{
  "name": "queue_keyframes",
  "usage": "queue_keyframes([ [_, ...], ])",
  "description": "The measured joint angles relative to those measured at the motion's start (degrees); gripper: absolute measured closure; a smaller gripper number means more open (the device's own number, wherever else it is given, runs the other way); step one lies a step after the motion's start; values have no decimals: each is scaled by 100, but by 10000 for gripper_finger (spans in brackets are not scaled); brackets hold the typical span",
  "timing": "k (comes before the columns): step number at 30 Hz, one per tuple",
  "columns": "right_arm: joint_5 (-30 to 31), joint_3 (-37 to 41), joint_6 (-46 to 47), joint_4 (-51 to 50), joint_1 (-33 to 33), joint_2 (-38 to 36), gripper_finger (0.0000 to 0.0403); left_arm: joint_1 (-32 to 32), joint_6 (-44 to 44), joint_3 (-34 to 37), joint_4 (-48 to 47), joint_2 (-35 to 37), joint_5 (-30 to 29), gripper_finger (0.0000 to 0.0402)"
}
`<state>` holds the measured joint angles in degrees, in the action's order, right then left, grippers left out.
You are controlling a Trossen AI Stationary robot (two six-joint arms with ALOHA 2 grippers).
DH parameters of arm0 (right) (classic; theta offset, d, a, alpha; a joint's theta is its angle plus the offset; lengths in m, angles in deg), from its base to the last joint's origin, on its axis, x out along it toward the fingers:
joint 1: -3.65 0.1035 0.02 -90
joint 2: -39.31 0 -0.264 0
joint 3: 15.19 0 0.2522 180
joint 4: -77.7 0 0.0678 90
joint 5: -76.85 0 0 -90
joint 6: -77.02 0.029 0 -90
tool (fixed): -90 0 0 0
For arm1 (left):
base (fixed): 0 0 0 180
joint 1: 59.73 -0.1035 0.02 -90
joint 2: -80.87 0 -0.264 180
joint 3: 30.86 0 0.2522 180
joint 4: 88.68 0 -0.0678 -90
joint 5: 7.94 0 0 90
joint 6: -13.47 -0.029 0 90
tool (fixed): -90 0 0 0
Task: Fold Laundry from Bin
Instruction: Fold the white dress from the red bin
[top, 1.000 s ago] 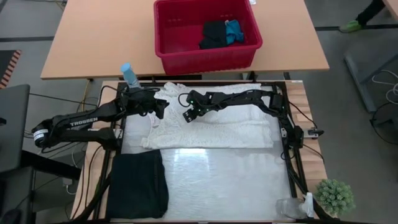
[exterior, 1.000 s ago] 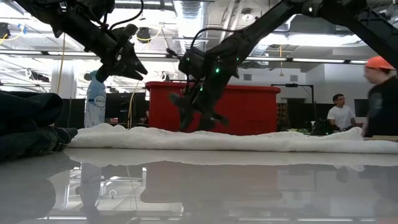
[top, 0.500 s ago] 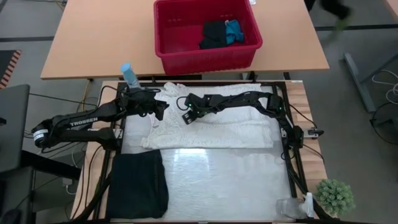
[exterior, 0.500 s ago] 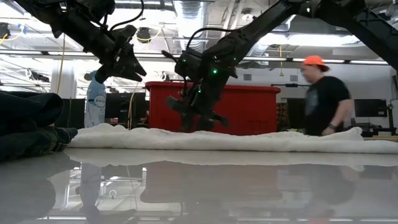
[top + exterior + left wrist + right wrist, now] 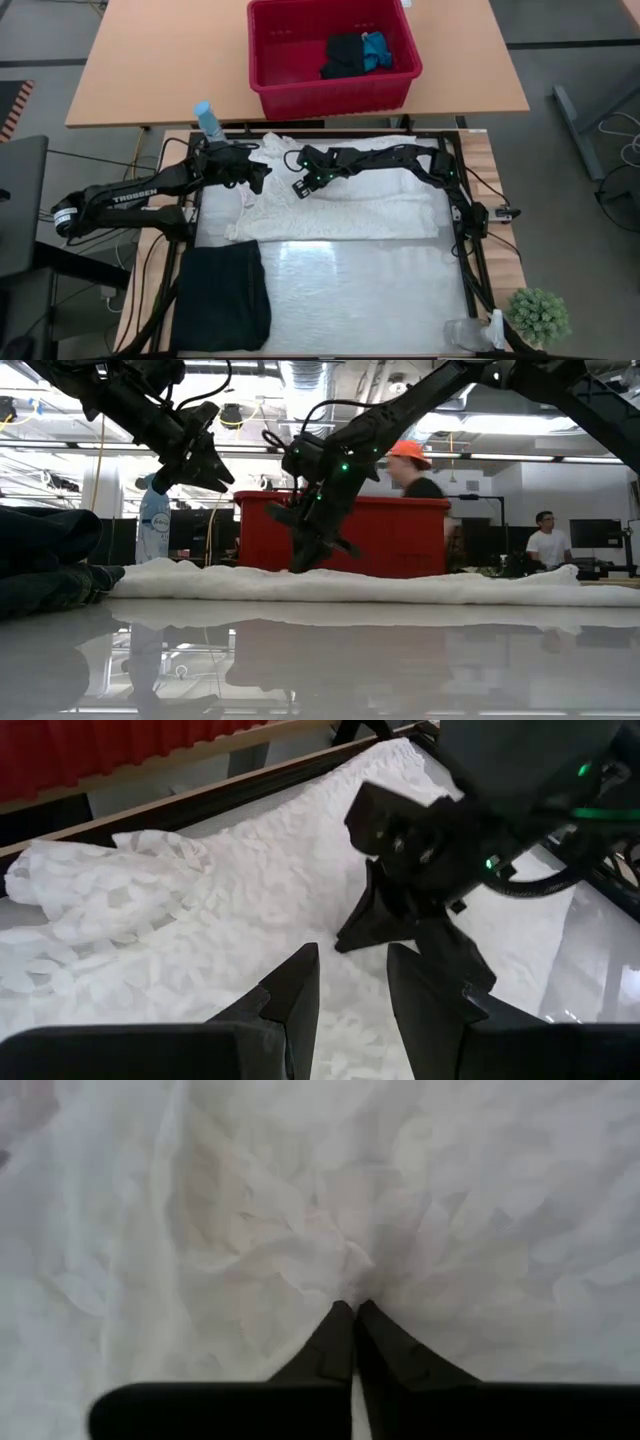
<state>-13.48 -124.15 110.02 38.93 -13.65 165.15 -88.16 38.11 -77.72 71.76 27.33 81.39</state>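
The white crinkled garment (image 5: pixel 335 200) lies spread across the far half of my work table (image 5: pixel 360 290), its long axis running side to side, with the bunched, lacy end pointing toward my left arm's side. My right gripper (image 5: pixel 350 1312) has its tips pressed together on a pinch of that fabric near the garment's far left part; the right wrist view shows creases drawn in to the closed tips, so I judge I have cloth and not just air. My left gripper (image 5: pixel 345 980) hangs well above the same end with its fingers part-way apart, holding nothing (it waits close beside the right one).

To do this fold well, I should lift only enough to clear the layer beneath, carry the pinch straight across the short axis toward the near edge, and keep the fold line parallel to the long side. The thin weave may slip or drag its neighbour layer along.

A black garment (image 5: pixel 222 298) lies folded at the near left corner. The red bin (image 5: pixel 330 90) on the wooden table beyond holds a black item (image 5: pixel 342 55) and a bright blue one (image 5: pixel 376 48).
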Motion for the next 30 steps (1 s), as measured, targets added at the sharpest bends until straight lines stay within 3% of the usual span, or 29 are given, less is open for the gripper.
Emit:
queue_keyframes([
  [3,-72,-181,-303,-45,-54,0,391,0,0,2,-35,0,0,291],
  [6,-221,-235,-394,-22,-104,-11,366,0,0,2,-161,0,0,291],
  [14,-268,-235,-265,-41,-177,-11,165,0,-155,2,-175,0,3,291],
  [17,-240,-235,-339,184,-177,-11,124,0,-157,0,-173,0,4,291],
  [25,-2,-235,-1610,197,7,72,113,0,-157,1,-278,0,4,291],
  [30,723,-235,-2422,281,220,66,113,0,-157,2,-297,0,-3,291],
])
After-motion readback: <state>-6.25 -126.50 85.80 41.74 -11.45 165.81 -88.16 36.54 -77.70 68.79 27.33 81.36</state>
